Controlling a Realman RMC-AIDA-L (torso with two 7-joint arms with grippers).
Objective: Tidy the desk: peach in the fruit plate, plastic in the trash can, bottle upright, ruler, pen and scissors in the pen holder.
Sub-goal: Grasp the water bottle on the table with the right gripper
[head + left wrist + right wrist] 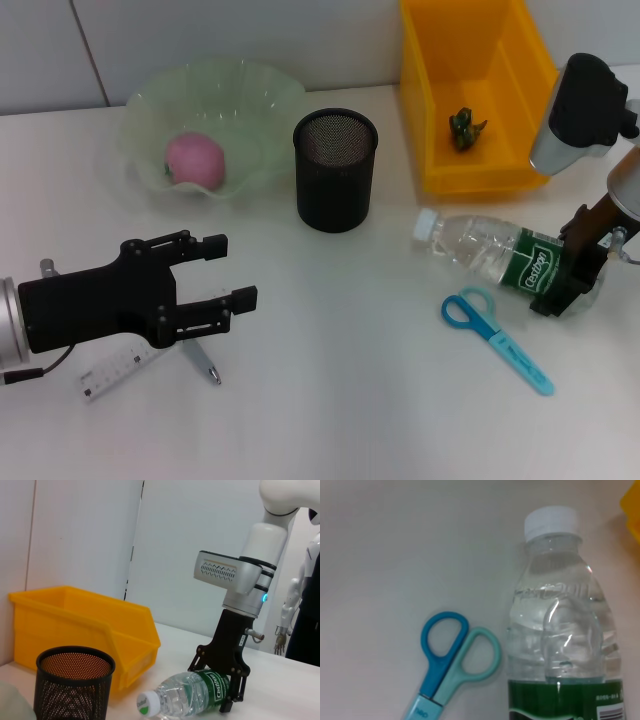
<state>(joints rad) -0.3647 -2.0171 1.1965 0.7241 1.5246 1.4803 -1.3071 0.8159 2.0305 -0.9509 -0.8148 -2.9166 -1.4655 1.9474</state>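
Tidying order, biggest first:
Trash can [470, 90]: plastic [466, 128] lies inside already.
Fruit plate [215, 120]: peach [194, 160] sits in it.
Bottle [490, 250]: lying sideways; my right gripper [565, 285] is clamped around its base end, to stand it.
Scissors [495, 338]: flat beside bottle.
Left gripper [210, 275]: spread, holding nothing, above ruler [120, 368] and pen [200, 360].
Pen holder [335, 170]: nothing seen inside.

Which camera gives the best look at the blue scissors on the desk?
The head view: the blue scissors lie whole on the white desk, beside the clear plastic bottle. The right wrist view shows only their handles. The left wrist view shows none of them.
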